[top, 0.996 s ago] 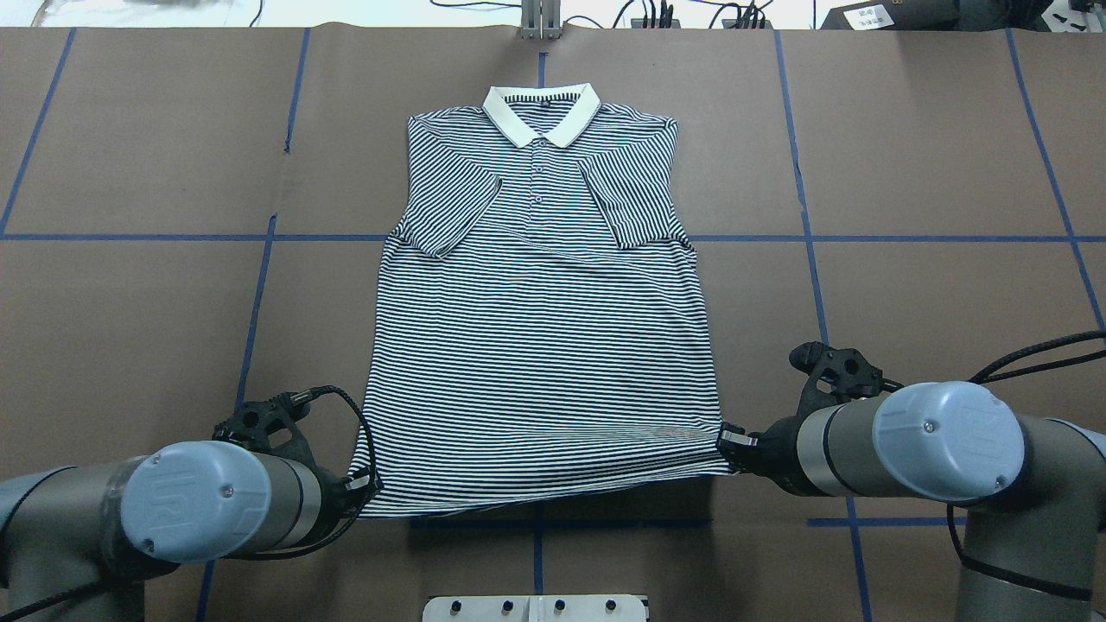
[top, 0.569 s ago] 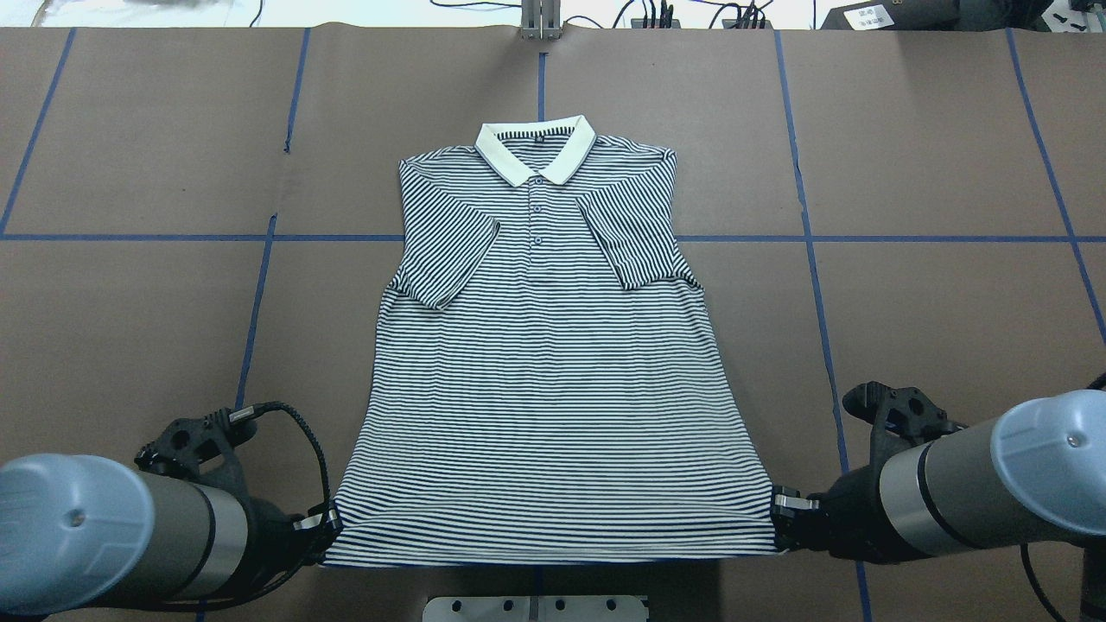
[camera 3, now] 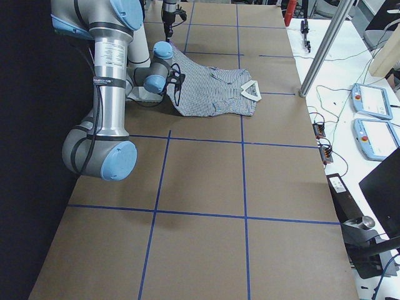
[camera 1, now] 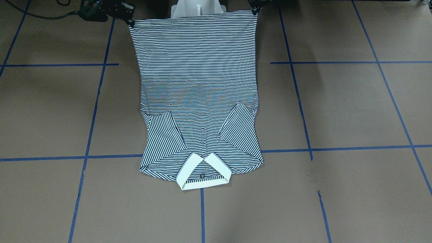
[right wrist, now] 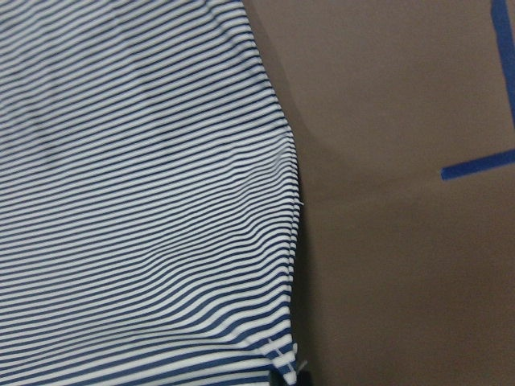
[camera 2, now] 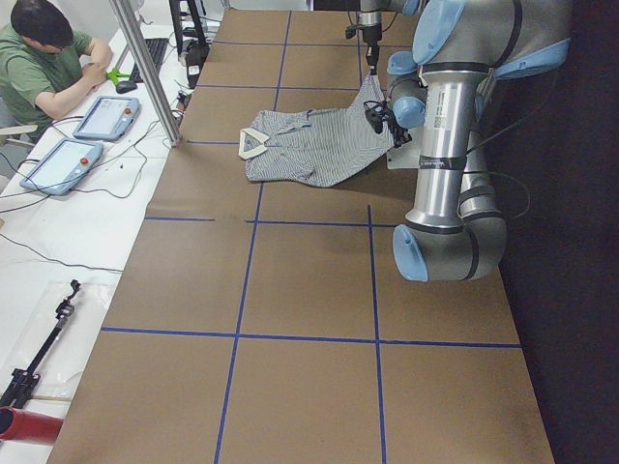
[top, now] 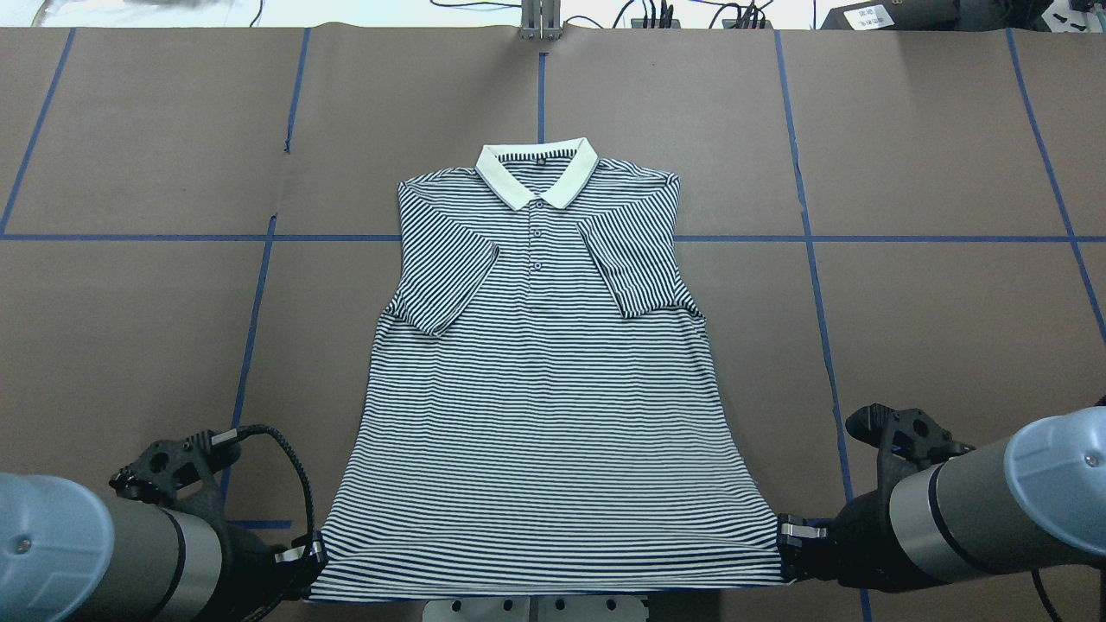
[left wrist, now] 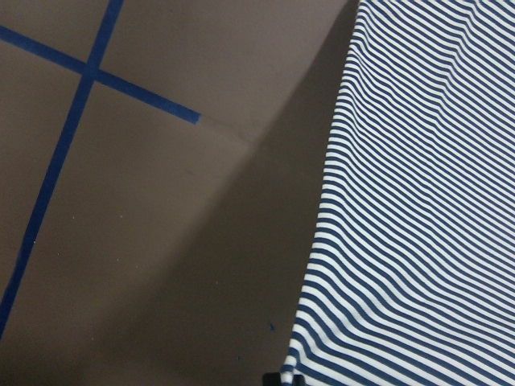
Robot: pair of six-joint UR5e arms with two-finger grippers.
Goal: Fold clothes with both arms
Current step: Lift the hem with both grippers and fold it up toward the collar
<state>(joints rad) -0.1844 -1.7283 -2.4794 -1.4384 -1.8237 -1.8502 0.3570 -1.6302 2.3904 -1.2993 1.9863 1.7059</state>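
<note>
The striped polo shirt lies face up on the brown table, its cream collar at the far end and both short sleeves folded in over the chest. My left gripper is shut on the hem's left corner. My right gripper is shut on the hem's right corner. The hem is pulled taut between them, close to the robot's base. In the front-facing view the shirt stretches up to the left gripper and the right gripper. Both wrist views show striped cloth running to the fingertips.
The white pedestal base sits just behind the hem. Blue tape lines grid the brown table cover. Cables and boxes line the far edge. A seated person with tablets is at a side bench.
Both grippers have drawn the hem toward the robot and spread apart. The whole shirt slid nearer with them, and its collar now lies closer to the robot.
</note>
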